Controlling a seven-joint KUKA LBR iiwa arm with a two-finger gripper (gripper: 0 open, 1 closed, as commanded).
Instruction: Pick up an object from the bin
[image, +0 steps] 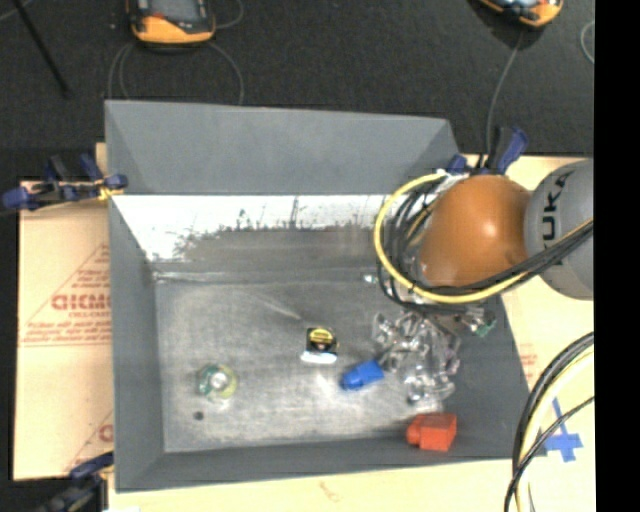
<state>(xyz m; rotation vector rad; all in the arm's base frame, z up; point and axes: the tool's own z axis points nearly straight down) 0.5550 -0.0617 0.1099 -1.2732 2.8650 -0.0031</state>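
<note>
1. The gripper (425, 365) was pictured low at the right end of the grey metal bin (250, 290); whether it was released or clenched could not be told.
2. Nothing was seen in its grasp. A small blue piece (362, 376) was seen just beside it on the left, and a red block (432, 432) just below it, near the front wall.
3. 2 further items, a black-and-yellow piece (320, 343) and a pale round one (215, 381), were seen well apart, towards the left.
4. A clean pick was judged to require the gripper to be centred over 1 item, probably the blue piece, and lowered straight, so that the red block was not nudged.
</note>
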